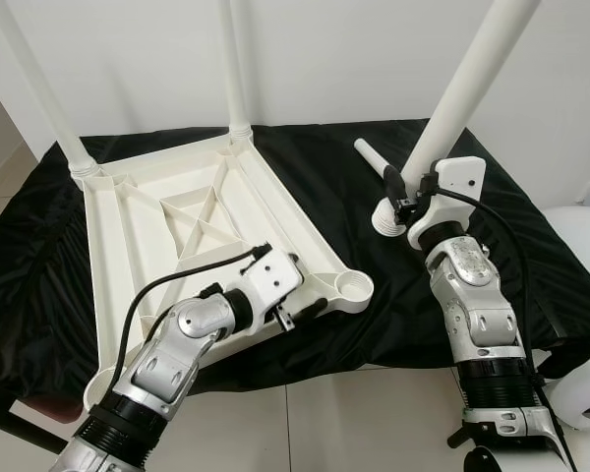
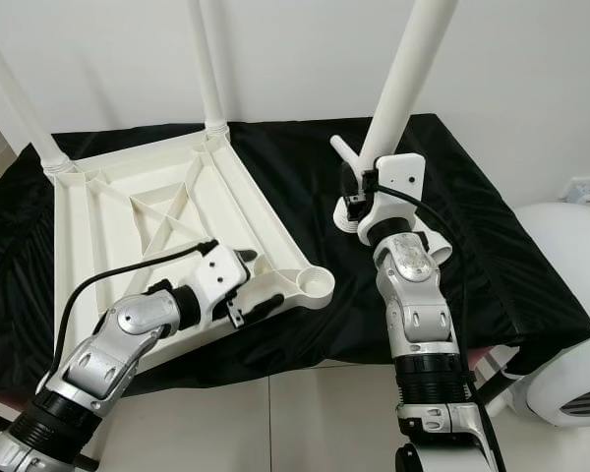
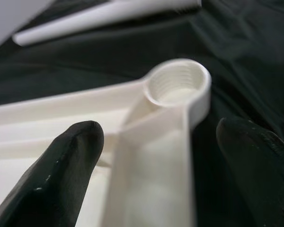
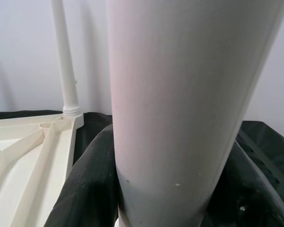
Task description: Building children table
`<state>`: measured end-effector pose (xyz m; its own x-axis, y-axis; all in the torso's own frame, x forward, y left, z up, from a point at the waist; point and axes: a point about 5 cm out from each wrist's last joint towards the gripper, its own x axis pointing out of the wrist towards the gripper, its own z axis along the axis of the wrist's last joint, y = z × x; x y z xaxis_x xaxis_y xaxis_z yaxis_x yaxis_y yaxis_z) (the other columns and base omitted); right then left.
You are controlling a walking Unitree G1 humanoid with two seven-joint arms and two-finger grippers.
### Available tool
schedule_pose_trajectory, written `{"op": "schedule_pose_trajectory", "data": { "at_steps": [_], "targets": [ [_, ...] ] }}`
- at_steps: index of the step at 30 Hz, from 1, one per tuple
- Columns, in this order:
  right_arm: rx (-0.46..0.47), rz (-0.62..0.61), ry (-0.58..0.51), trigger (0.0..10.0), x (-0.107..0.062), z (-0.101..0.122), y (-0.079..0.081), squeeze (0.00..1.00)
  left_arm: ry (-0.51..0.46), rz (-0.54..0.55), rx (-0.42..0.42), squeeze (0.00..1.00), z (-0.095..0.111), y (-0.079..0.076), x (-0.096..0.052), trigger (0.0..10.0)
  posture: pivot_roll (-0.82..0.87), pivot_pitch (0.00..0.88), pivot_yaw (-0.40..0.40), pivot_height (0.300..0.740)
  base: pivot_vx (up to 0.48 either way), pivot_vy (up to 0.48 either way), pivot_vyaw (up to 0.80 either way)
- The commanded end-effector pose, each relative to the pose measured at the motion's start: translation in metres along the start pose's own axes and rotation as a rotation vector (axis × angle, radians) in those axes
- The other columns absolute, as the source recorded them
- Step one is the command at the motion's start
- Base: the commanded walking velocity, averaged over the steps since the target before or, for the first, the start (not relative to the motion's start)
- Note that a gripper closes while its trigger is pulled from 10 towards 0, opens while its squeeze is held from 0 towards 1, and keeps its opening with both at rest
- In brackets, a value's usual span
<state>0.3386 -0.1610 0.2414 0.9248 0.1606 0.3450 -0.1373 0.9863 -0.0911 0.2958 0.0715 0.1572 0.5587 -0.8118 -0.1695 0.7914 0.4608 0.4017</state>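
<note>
The counter, draped in black cloth, carries an upturned white plastic table top, ribbed underside facing up, lying toward the robot's left. Two legs already stand upright in its far corners: the far-left leg and the far-right leg. The near-right corner socket, threaded inside as the left wrist view shows, is empty; the near-left corner is hidden behind the left arm and cannot be assessed. The right hand is closed around a third leg, gripping it near its lower end and holding it tilted, well apart from the empty socket and to its right; the right wrist view shows both black fingers wrapped against the tube. A fourth leg lies loose on the cloth behind that hand. The left hand sits at the near edge of the table top, fingers spread and straddling the rim rail just short of the empty socket; whether they touch the rail cannot be determined. Judgement: the parts look like light, stiff, smooth moulded plastic, so the leg is liable to slip or twist in the grip; holding low on the tube, near the threaded end, appears soundest, with the top braced by its rail while the leg is started straight in the threads.
</note>
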Motion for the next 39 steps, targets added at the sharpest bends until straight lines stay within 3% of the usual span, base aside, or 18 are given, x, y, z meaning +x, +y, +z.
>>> {"op": "schedule_pose_trajectory", "data": {
  "at_steps": [1, 6, 22, 28, 33, 38, 39],
  "targets": [
    [-0.002, -0.01, -0.007, 10.0, -0.002, 0.002, -0.002, 0.0, 0.037, -0.039, 0.002, 0.0, -0.008, -0.006, 0.0, 10.0, -0.09, 0.043, 0.076, 0.74, 0.0, 0.0, 0.0],
    [-0.013, -0.026, -0.007, 10.0, -0.004, 0.003, -0.006, 0.0, 0.071, -0.121, 0.024, 0.0, -0.015, -0.016, 0.007, 10.0, -0.09, 0.053, 0.081, 0.74, 0.0, 0.0, 0.0],
    [-0.02, -0.048, -0.008, 10.0, -0.006, 0.005, -0.01, 0.0, 0.17, -0.145, 0.035, 0.0, -0.023, -0.014, 0.02, 10.0, -0.11, 0.069, 0.098, 0.74, 0.0, 0.0, 0.0],
    [-0.024, -0.053, -0.006, 10.0, -0.008, 0.004, -0.01, 0.0, 0.214, -0.138, -0.013, 0.0, -0.027, -0.011, 0.024, 10.0, -0.11, 0.064, 0.099, 0.74, 0.0, 0.0, 0.0],
    [-0.034, -0.046, -0.007, 10.0, -0.007, 0.004, -0.009, 0.0, 0.248, -0.117, -0.111, 0.0, -0.031, -0.007, 0.026, 10.0, -0.12, 0.051, 0.102, 0.74, 0.0, 0.0, 0.0],
    [-0.031, -0.045, -0.009, 10.0, -0.006, 0.005, -0.008, 0.0, 0.275, -0.096, -0.097, 0.0, -0.034, -0.002, 0.026, 10.0, -0.11, 0.05, 0.099, 0.74, 0.0, 0.0, 0.0],
    [-0.031, -0.044, -0.009, 10.0, -0.006, 0.005, -0.008, 0.0, 0.284, -0.098, -0.088, 0.0, -0.035, -0.001, 0.025, 7.3, -0.11, 0.047, 0.099, 0.74, 0.0, 0.0, 0.0]
  ]
}}
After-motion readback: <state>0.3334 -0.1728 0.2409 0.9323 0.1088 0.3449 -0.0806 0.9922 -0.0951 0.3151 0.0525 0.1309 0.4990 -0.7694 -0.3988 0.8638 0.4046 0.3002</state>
